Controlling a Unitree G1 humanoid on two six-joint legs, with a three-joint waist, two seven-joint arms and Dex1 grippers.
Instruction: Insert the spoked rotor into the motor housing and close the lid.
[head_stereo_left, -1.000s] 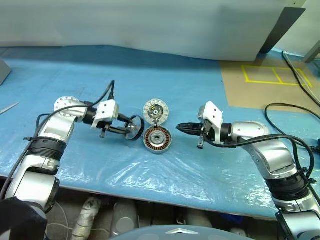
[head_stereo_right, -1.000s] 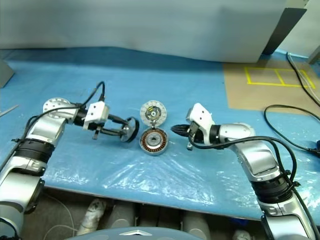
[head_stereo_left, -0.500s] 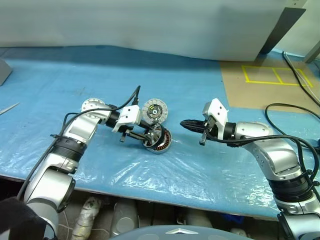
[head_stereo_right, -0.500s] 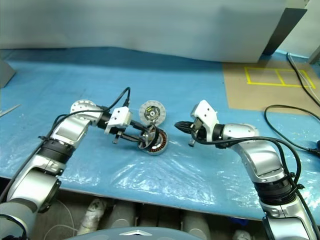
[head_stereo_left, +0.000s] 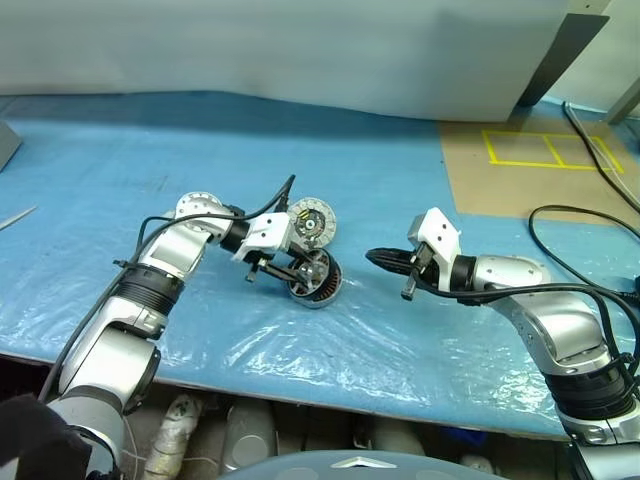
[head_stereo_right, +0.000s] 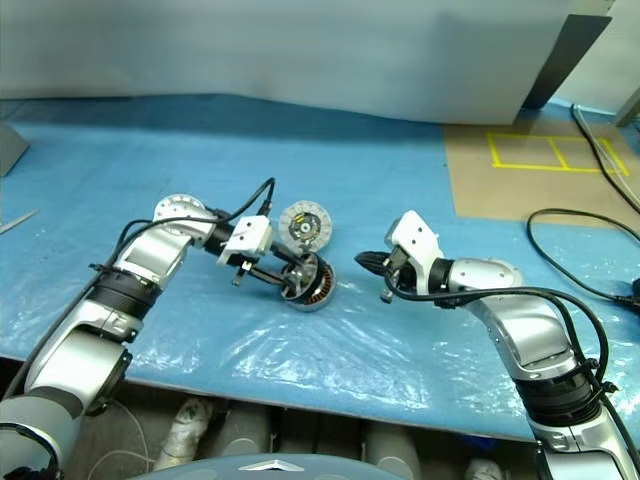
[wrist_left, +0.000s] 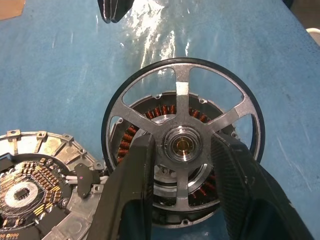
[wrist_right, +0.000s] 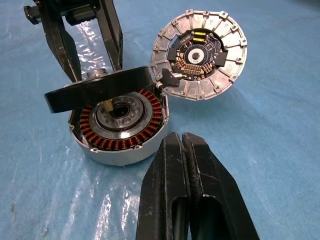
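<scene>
The spoked rotor (wrist_left: 182, 95) is a silver wheel with a black rim, about as wide as the housing. My left gripper (wrist_left: 182, 142) is shut on its hub, one finger on each side. It hangs tilted over the motor housing (wrist_right: 120, 132), a silver shell with copper windings standing on the blue table (head_stereo_left: 330, 170). The lid (wrist_right: 200, 52) lies open beside the housing, circuit face up, joined to it at the rim. My right gripper (head_stereo_left: 375, 257) is shut with nothing in it, a short way to the right of the housing (head_stereo_left: 322, 288), pointing at it.
A tan board with yellow tape (head_stereo_left: 540, 170) lies at the back right, with black cables (head_stereo_left: 560, 215) beside it. A grey object (head_stereo_left: 5, 140) and a thin metal piece (head_stereo_left: 15, 215) sit at the far left. The table's front edge runs close below both arms.
My left arm has swung right with the rotor, from beside the housing to over it, and has held still for the last half second. The right gripper has stayed about where it was.
</scene>
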